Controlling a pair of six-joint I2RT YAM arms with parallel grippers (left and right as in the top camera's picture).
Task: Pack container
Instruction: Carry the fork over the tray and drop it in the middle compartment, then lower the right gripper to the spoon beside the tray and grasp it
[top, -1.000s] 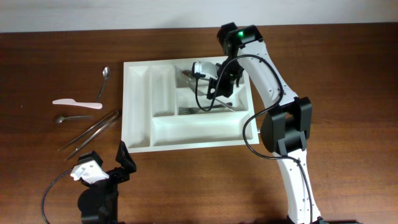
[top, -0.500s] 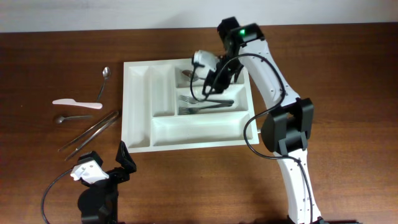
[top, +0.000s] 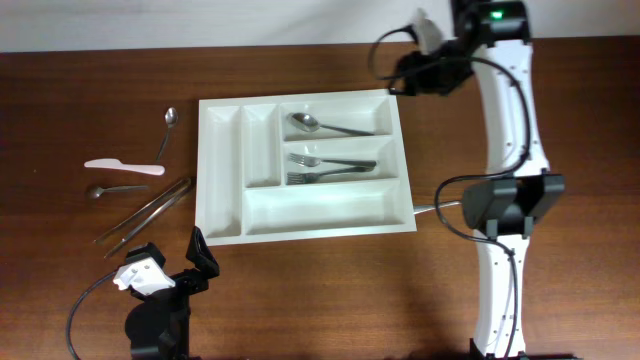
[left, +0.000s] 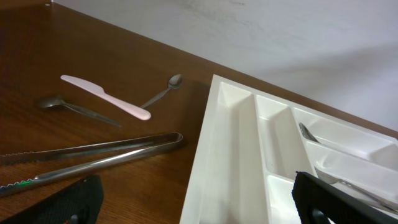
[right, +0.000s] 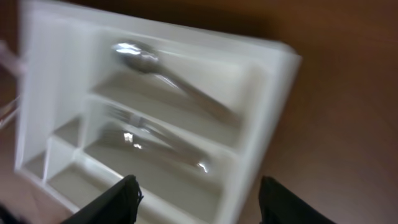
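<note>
The container (top: 221, 170) is a white tray with several compartments, mid-table. A spoon (top: 325, 125) lies in its upper wide compartment and two forks (top: 330, 168) lie in the one below. My right gripper (top: 402, 76) hangs open and empty above the tray's far right corner. In the blurred right wrist view the right gripper (right: 196, 202) looks down on the container (right: 267, 106), the spoon (right: 155, 68) and the forks (right: 149, 137). My left gripper (top: 170, 258) rests open near the front edge. The left gripper (left: 199, 205) holds nothing beside the container (left: 211, 143).
Left of the tray on the wood lie a long spoon (top: 165, 133), a pale pink knife (top: 123, 167), a short spoon (top: 112, 188) and metal tongs (top: 145, 210). The left wrist view shows the knife (left: 106, 96) and tongs (left: 93, 155) too.
My right gripper opened over the middle wide compartment, left a fork there beside the other, then lifted and drew back to the far right corner. The left arm stayed still.
</note>
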